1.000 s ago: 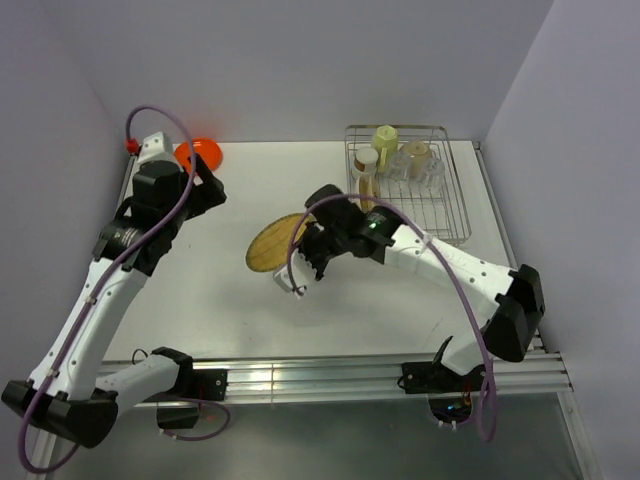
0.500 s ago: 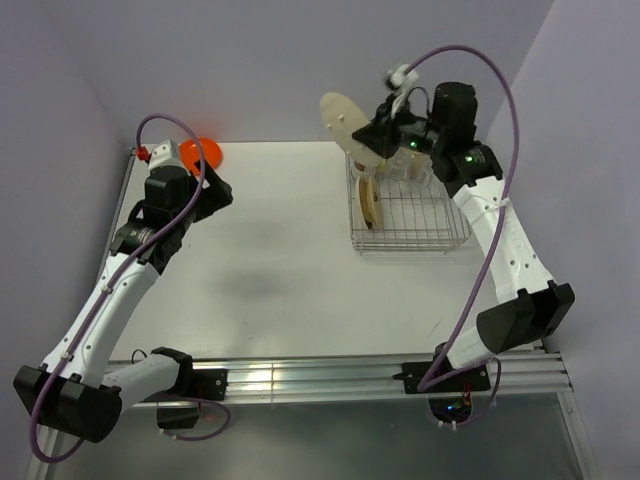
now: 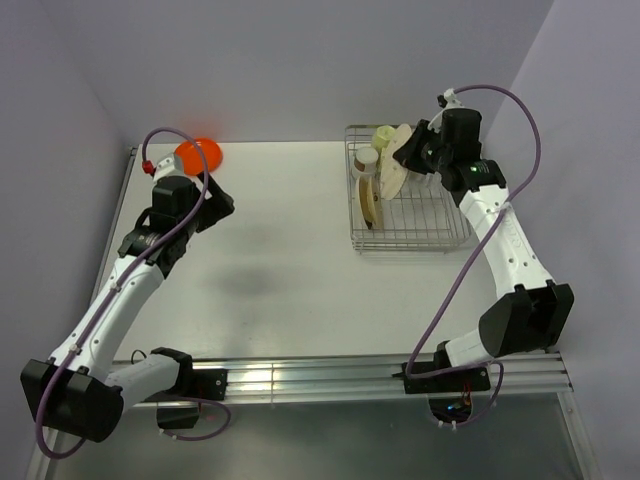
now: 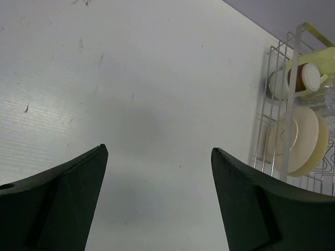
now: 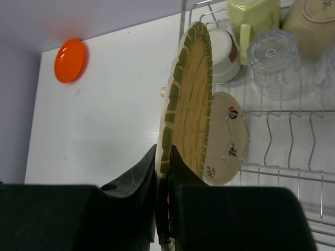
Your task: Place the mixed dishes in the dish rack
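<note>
Silver bars of the dish rack [image 3: 440, 238], at the far right of the table, are spaced to take plates standing up, so the woven yellow-brown round plate [image 5: 191, 99] is held on edge and not flat. It is pinched at its rim by the right gripper [image 5: 165, 163], jaws closed thin upon it, and is hung over the rack close beside the cream plate with dark mark [image 5: 227, 144], which is stood between the bars. Whether the woven plate touches the wires cannot be told. The pale yellow-green mug [image 5: 251, 13] and the clear glass [image 5: 275, 55] are set at the rack's far end, where the plate slots are not blocked by them. The orange plate [image 3: 198, 154] is not yet loaded and lies on the table at the far left. The left gripper [image 3: 215, 195] is poised near it, fingers [image 4: 63, 204] spread wide with nothing between them, presumably so that it can be taken next.
</note>
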Robot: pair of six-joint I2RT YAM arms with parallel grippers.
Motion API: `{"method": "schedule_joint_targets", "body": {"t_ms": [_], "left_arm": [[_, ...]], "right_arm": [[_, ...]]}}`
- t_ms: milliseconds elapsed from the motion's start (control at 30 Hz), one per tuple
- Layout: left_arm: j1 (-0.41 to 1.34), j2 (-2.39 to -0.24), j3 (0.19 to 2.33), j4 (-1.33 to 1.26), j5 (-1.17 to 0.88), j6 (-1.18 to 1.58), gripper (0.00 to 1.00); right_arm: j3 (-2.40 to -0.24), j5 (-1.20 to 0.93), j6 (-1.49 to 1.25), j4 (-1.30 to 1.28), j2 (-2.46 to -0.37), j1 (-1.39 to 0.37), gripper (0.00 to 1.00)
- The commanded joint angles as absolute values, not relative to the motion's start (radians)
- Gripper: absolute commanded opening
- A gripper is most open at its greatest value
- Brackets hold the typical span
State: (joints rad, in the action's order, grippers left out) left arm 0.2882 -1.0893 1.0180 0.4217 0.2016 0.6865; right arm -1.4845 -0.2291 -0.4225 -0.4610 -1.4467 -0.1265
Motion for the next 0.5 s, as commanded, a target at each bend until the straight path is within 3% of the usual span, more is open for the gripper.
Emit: {"method": "schedule_joint_targets", "body": {"t_ms": [0, 467], "left_arm": [[0.281, -1.088, 1.022, 0.364, 0.176, 0.704, 0.86], [0.27, -1.098, 1.006, 0.373, 0.169, 0.704, 0.87]], "right_arm": [[-1.488, -0.147, -0.443, -0.432, -1.423, -0.133, 0.0], [-1.493, -0.167, -0.331, -0.492, -1.56, -0.161, 0.0]]}}
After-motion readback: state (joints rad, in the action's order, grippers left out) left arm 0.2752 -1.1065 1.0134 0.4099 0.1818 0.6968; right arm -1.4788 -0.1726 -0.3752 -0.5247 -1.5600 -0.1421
